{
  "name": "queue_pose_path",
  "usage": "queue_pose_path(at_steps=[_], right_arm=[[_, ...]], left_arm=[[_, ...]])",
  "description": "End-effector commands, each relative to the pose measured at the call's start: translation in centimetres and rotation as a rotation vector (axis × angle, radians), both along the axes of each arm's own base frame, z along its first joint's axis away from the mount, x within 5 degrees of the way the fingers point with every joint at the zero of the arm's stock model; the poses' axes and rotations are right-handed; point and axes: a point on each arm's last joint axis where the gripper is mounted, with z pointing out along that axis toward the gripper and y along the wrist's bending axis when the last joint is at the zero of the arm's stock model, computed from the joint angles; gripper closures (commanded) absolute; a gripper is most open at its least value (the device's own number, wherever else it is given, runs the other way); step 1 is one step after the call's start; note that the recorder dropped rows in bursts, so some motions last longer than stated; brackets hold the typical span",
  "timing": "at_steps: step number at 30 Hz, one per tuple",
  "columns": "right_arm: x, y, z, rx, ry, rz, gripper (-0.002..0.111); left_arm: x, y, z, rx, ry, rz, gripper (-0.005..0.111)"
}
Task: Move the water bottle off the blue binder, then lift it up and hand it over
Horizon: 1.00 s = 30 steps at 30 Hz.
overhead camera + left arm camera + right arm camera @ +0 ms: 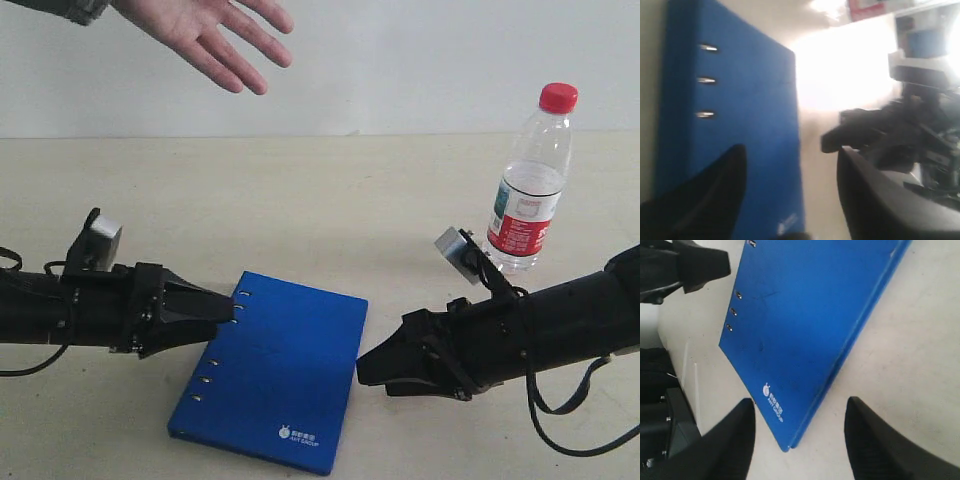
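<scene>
The water bottle (530,185) stands upright on the table at the right, behind my right arm and well away from the binder. The blue binder (275,367) lies flat at the centre front with nothing on it; it also shows in the left wrist view (740,115) and the right wrist view (805,325). My left gripper (228,308) sits low at the binder's spine edge, open and empty (792,155). My right gripper (365,370) sits low just off the binder's opposite edge, open and empty (799,407), with the binder's logo corner between its jaws.
A person's open hand (215,32) reaches in palm-up at the top left, above the left arm. The beige table (330,210) runs back to a white wall. The right arm (880,132) appears blurred in the left wrist view.
</scene>
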Motion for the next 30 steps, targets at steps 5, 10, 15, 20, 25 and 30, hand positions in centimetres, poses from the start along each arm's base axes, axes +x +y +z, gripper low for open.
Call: queue_pose_path(at_steps=[5,10,15,20,25,30], right_arm=[[0.0,-0.1,0.0,-0.018,-0.003,0.001,0.06],[-0.1,0.0,0.1,-0.008,0.004,0.004,0.06],[-0.1,0.0,0.1,-0.004,0.004,0.006,0.06],[-0.3,0.3,0.5,0.051,0.007,0.026,0.06],[-0.4,0.4,0.7,0.077,0.012,0.034,0.06],[-0.4,0.4,0.7,0.08,0.028,0.025,0.06]], left_arm=[[0.1,0.2,0.0,0.153,-0.023,0.012,0.054],[0.5,1.3,-0.9,0.33,0.018,0.091,0.054],[-0.5,-0.3,-1.2,0.374,0.035,0.032,0.054],[-0.3,-1.6,1.1,0.404,-0.1,-0.041,0.055],[-1.5,-5.6,1.7,0.576,-0.224,-0.269,0.068],[-1.5,-7.7,2.5,0.567,-0.243,-0.263,0.053]])
